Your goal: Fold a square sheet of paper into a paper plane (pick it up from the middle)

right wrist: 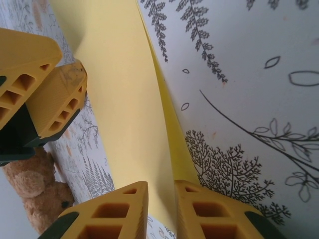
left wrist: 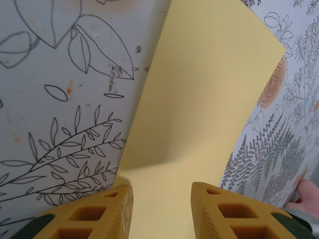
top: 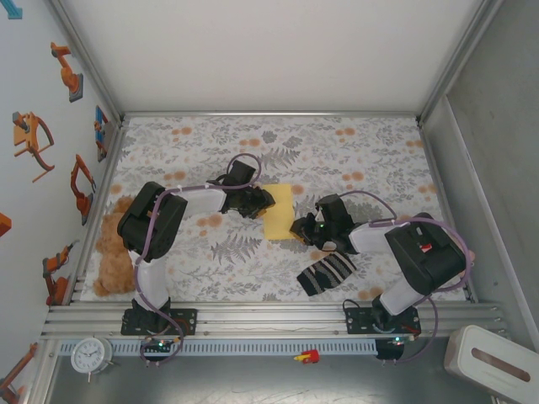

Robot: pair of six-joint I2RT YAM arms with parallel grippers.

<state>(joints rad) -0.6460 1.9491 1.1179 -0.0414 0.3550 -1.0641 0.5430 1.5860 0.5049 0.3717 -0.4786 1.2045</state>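
- Your square sheet of paper (top: 279,212) lies mid-table: thin, easily creased; pinch its edges lightly.
- Your left gripper (left wrist: 162,191) straddles its left edge, part open; right gripper (right wrist: 161,186) nearly closed around its right edge, hold unclear.

On a leaf-patterned tablecloth (top: 253,143), a black-and-white striped sock (top: 328,271) lies at 5 o'clock and a brown teddy bear (top: 109,252) at 8 o'clock, with an alarm clock (top: 90,355) at 7 o'clock and a white box (top: 488,364) at 4 o'clock, both beyond the near rail.
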